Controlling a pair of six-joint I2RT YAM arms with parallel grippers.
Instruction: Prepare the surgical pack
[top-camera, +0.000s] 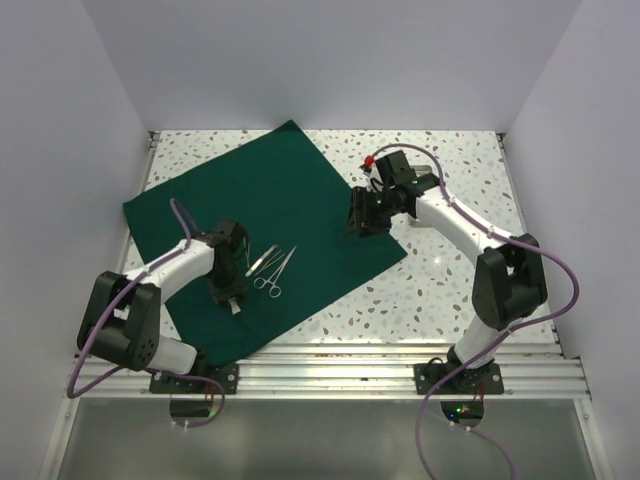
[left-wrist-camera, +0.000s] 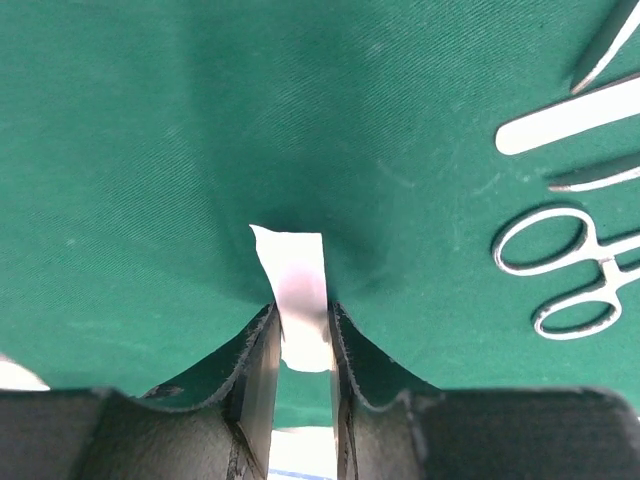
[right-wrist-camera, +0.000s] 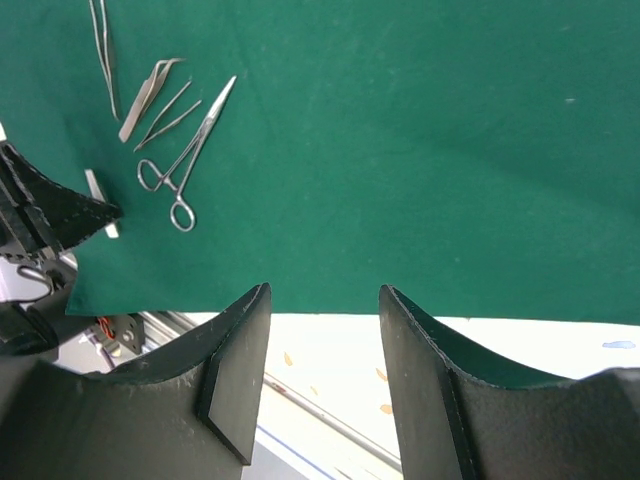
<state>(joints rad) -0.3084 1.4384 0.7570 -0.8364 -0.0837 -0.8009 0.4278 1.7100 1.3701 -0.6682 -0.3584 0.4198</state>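
While my left gripper (left-wrist-camera: 302, 322) sits low on the green cloth (top-camera: 250, 200), its fingers (left-wrist-camera: 262, 385) are drawn in on a white strip (left-wrist-camera: 298, 285) that fills the gap and meets both pads. Just beside it, to its right, the ring-handled forceps (left-wrist-camera: 560, 275) and tweezers (right-wrist-camera: 148, 90) lie close together on the cloth, apart from the strip. The cloth is spread flat and askew on the speckled table (top-camera: 450, 290). My right gripper (right-wrist-camera: 325, 360) hangs over the cloth's right edge, jaws spread with nothing between them, well apart from the instruments.
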